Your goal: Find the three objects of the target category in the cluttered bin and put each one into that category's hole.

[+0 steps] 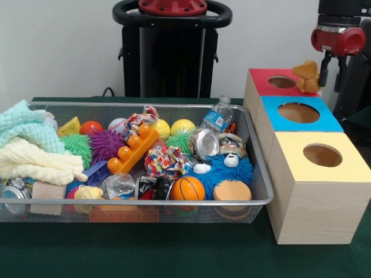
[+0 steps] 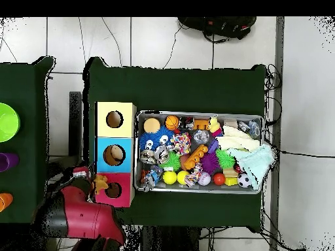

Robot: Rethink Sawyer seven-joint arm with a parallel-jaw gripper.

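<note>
A yellow-orange rubber duck (image 1: pixel 306 76) hangs at the far right edge of the red-topped box (image 1: pixel 268 84), just beside its round hole (image 1: pixel 282 81) and not in it; the gripper (image 1: pixel 322 74) appears to pinch the toy, though the fingers are largely hidden. Another duck (image 1: pixel 88 193) lies low at the near left of the wire-mesh bin (image 1: pixel 174 201), half buried beside a wooden block (image 1: pixel 48 190). Around it crowd an orange basketball (image 1: pixel 188 188), a blue furry toy (image 1: pixel 228 168), a crushed can (image 1: pixel 205 143), a plastic bottle (image 1: pixel 218 116), spiky balls and folded cloths (image 1: pixel 32 147). Blue-topped (image 1: pixel 298 113) and yellow-topped (image 1: pixel 322 155) boxes stand in line on the dark green table (image 2: pixel 176 85), above a pale tiled floor (image 2: pixel 65 39).
</note>
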